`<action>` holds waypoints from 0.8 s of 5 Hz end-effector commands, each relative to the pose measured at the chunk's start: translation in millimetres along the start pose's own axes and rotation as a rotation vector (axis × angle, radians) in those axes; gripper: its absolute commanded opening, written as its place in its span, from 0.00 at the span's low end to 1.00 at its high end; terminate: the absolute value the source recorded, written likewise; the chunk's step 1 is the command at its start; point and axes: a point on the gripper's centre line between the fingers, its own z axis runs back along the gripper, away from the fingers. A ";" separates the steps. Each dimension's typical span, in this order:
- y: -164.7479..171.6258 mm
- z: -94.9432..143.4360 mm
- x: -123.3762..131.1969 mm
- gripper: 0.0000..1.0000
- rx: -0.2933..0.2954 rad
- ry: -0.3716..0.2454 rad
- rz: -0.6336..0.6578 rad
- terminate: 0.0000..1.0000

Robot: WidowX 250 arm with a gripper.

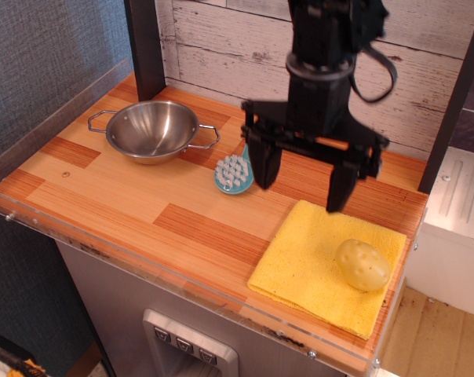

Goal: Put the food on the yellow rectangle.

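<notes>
- Toy potato (362,265) lies on the yellow cloth (315,267), near its right edge.
- Gripper (301,184) hovers above, jaws spread, empty.
- Risk: the smooth, rounded potato could roll off the cloth.

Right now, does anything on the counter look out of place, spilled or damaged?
Nothing stands out. The toy potato lies on the yellow towel, near its right edge; the open gripper hangs above, empty.
</notes>
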 end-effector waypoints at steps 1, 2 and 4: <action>26.3 30.1 1.7 1.00 0.013 -0.026 0.044 0.00; 33.0 27.7 2.7 1.00 0.015 -0.021 0.041 0.00; 33.0 27.7 2.7 1.00 0.015 -0.021 0.041 1.00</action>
